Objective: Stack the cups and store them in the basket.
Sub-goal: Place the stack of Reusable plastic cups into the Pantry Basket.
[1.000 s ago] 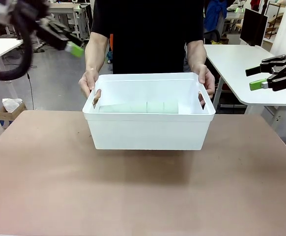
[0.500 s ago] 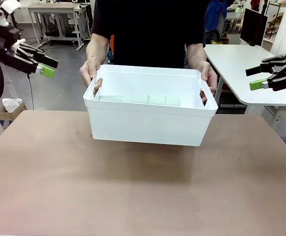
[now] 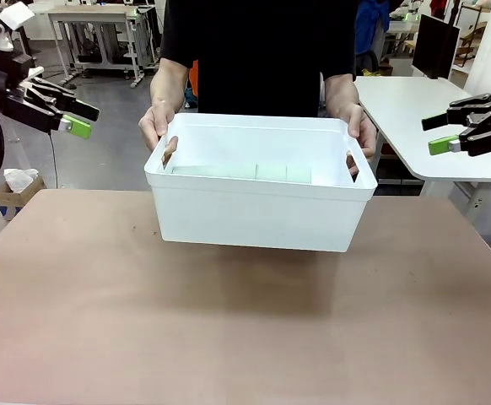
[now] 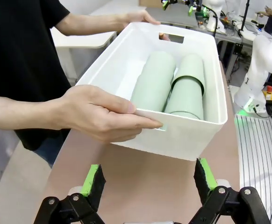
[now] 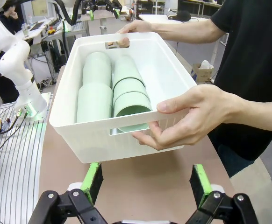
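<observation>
White basket (image 3: 254, 224) with cups (image 4: 168, 86) sits slightly higher than before in the person's hands (image 4: 101, 119); I see both jaws spread, left gripper (image 3: 75, 118) barely shifted.

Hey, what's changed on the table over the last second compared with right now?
The person's hands lifted the basket slightly higher and hold it by both handles. The left claw dropped from the top of the front view to lower at the far left. The right claw stayed open at the right edge, and the cups stayed lying inside.
</observation>
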`<state>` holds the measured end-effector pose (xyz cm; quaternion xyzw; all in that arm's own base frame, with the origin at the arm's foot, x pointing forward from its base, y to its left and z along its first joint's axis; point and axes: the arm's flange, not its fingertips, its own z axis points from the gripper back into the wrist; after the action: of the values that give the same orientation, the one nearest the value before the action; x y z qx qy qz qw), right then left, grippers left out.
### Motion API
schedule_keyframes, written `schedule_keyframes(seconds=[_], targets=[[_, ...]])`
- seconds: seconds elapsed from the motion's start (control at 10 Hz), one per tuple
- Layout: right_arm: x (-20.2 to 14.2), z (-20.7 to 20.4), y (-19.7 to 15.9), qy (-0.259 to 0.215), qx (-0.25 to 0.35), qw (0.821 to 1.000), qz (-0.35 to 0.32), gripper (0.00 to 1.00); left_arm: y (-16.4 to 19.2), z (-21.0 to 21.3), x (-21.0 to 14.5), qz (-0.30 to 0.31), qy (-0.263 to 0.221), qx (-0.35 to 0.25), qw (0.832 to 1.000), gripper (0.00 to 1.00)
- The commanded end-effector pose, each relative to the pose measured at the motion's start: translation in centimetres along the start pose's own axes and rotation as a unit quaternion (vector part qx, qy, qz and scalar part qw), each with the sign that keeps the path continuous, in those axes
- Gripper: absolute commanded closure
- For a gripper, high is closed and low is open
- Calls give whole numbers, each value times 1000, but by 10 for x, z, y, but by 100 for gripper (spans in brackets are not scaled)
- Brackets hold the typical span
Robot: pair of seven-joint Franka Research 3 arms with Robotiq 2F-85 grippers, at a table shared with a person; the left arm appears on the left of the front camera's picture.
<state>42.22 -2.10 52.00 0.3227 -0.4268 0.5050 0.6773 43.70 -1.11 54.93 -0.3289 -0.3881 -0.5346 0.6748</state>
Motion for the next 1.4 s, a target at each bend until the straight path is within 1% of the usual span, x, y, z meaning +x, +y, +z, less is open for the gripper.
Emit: schedule_keyframes(seconds=[0.0,1.3], targets=[[5,-1,0,-8,-2,1000,-5,0,0,-1,3,6,-1,5,1000,0],[5,-1,0,-8,-2,1000,-5,0,0,-1,3,6,-1,5,1000,0]])
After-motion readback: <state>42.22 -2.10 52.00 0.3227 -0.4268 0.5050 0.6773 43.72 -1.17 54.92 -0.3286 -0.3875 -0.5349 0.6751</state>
